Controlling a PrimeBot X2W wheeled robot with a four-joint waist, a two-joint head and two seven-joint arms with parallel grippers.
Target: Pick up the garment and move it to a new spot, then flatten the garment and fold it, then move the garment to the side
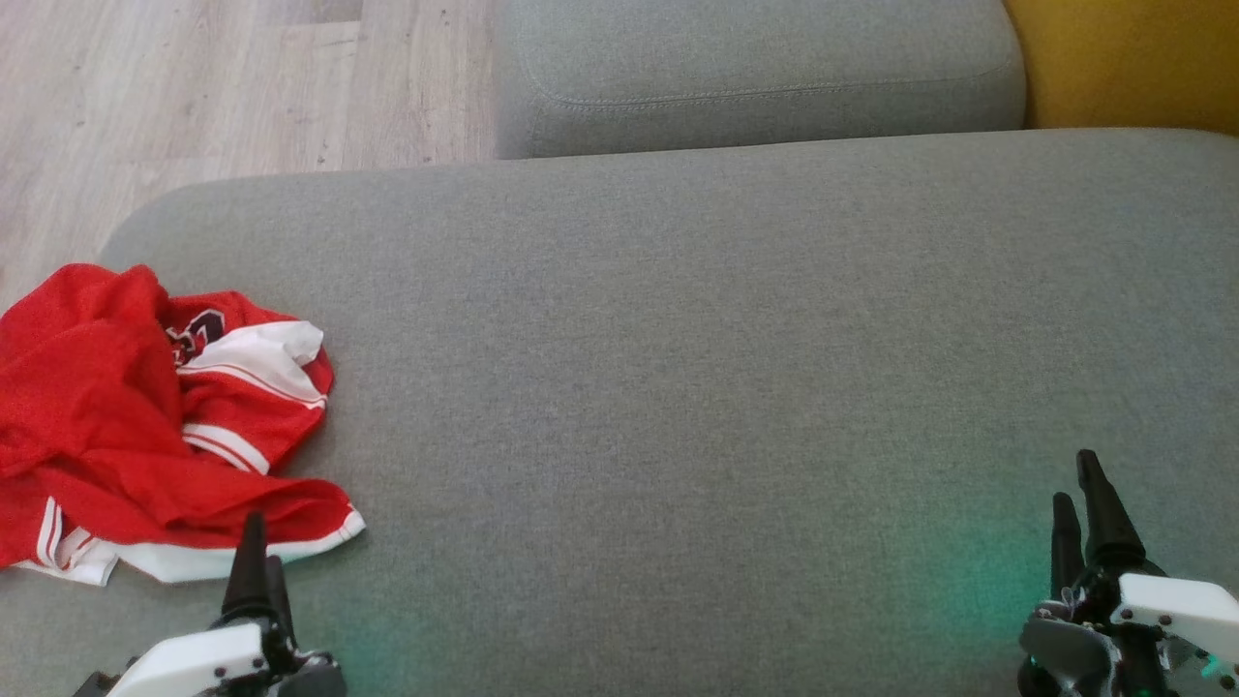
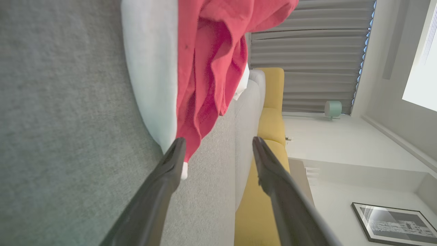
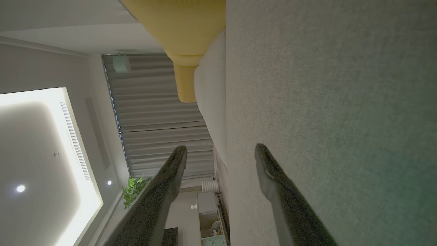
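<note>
A crumpled red and white garment (image 1: 145, 416) lies on the grey sofa seat's (image 1: 726, 368) left, just beyond the released left gripper (image 1: 263, 542), while the right gripper (image 1: 1074, 476), near right, spreads its 2 fingers too.

Head looks down on grey cushion (image 1: 678, 387), wrist views sideways, skimming it

Thin red cloth with smooth white trim makes up the garment (image 1: 116, 407), near left on a sofa seat (image 1: 678, 387) of matt grey, coarsely woven fabric. Far left, the floor (image 1: 194, 97) is pale wood-grain; far right, the yellow upholstery (image 1: 1133, 58) is matt. The left gripper (image 1: 263, 542) and right gripper (image 1: 1074, 476) have dull dark fingers and smooth white plastic casings.
</note>
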